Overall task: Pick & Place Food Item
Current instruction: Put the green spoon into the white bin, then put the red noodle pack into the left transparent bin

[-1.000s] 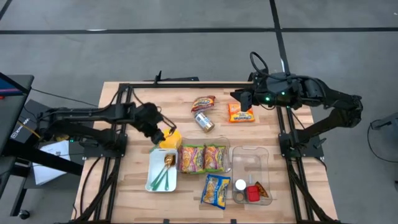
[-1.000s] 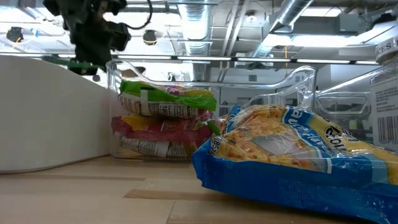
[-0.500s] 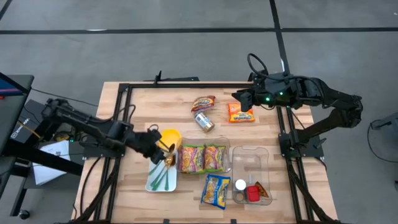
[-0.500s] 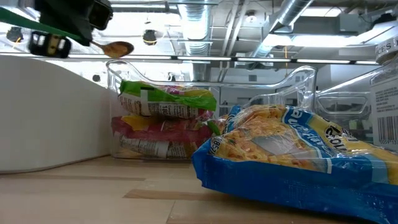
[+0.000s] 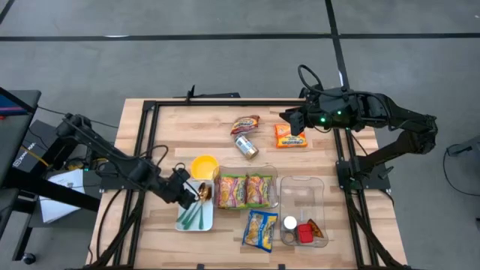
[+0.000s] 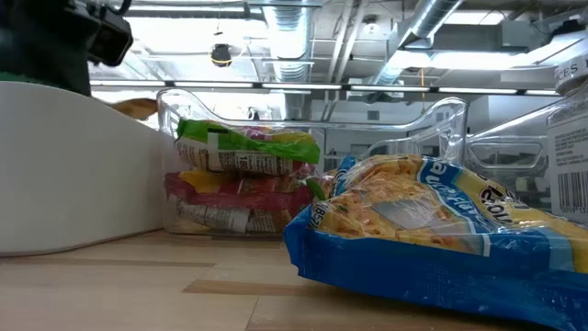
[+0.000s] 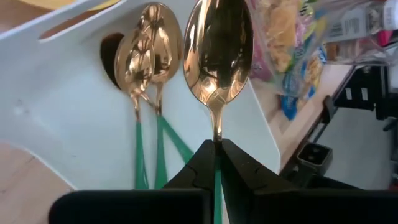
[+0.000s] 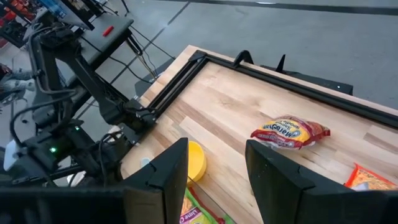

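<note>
Gold-coloured metal formed the bowl of the spoon (image 7: 221, 46) that the left end effector (image 7: 217, 158) held, its fingers pinched tight on the green handle just behind the neck. Gripping close to the bowl probably kept the spoon from swinging, so the bowl pointed straight ahead of the fingers. The left end effector (image 5: 182, 193) was positioned over the white tray (image 5: 182, 219) at the near left of the wooden surface (image 5: 172, 127). Three matching spoons (image 7: 144, 56) lay in the tray with bowls toward the same end and green handles side by side, which suggests the held spoon was being aligned to join them in the same orientation. Whether its bowl touched the tray could not be determined.

A yellow bowl (image 5: 204, 165) stood just beyond the tray. To its right, a clear bin (image 5: 247, 191) held snack packets, and a blue noodle packet (image 5: 260, 229) lay on the surface nearer the front edge. A second clear bin (image 5: 304, 210) at the near right contained small items.

The right end effector (image 5: 287, 118) waited at the far right, fingers partly open and holding nothing, just beside an orange packet (image 5: 290, 136). A can (image 5: 246, 145) and a red-and-yellow packet (image 5: 245, 123) lay near the far centre, within its reach.
</note>
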`<state>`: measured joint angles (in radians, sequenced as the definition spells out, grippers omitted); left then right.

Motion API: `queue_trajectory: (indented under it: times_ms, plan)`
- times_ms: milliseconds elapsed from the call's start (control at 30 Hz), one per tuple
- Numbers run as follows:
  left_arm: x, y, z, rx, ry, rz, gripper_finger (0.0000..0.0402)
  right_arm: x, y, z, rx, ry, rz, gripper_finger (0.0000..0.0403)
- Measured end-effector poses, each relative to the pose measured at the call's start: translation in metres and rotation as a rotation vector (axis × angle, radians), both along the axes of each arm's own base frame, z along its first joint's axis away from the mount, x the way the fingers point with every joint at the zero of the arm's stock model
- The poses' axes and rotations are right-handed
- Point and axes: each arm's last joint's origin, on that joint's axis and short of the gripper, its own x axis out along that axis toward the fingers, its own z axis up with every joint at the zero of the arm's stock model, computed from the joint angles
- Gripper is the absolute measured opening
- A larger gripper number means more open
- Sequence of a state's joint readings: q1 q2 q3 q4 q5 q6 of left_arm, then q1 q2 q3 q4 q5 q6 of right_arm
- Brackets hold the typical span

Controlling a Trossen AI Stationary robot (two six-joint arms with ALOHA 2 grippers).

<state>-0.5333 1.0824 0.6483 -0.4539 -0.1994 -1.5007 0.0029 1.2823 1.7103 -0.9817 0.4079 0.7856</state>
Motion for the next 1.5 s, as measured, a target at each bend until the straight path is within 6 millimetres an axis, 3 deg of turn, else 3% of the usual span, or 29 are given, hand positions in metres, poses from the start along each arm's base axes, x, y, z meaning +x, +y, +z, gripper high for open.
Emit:
queue_trajectory:
  times_ms: [500, 800, 1233, 1500]
  plan:
    - [0.009, -0.005, -0.037, 0.018, 0.027, 0.003, 0.0004, 0.000, -0.002, 0.000, 0.010, 0.000, 0.004, 0.0154]
    - [0.009, -0.005, -0.039, 0.010, 0.013, 0.004, 0.0011, 0.000, -0.002, 0.000, 0.010, 0.002, 0.003, 0.0154]
    - [0.009, -0.005, -0.039, 0.013, 0.012, 0.006, 0.0073, 0.000, -0.002, -0.001, 0.010, 0.006, 0.003, 0.0154]
    - [0.008, -0.004, -0.032, 0.005, -0.028, 0.014, 0.0077, 0.000, -0.002, -0.001, 0.010, 0.006, 0.002, 0.0154]
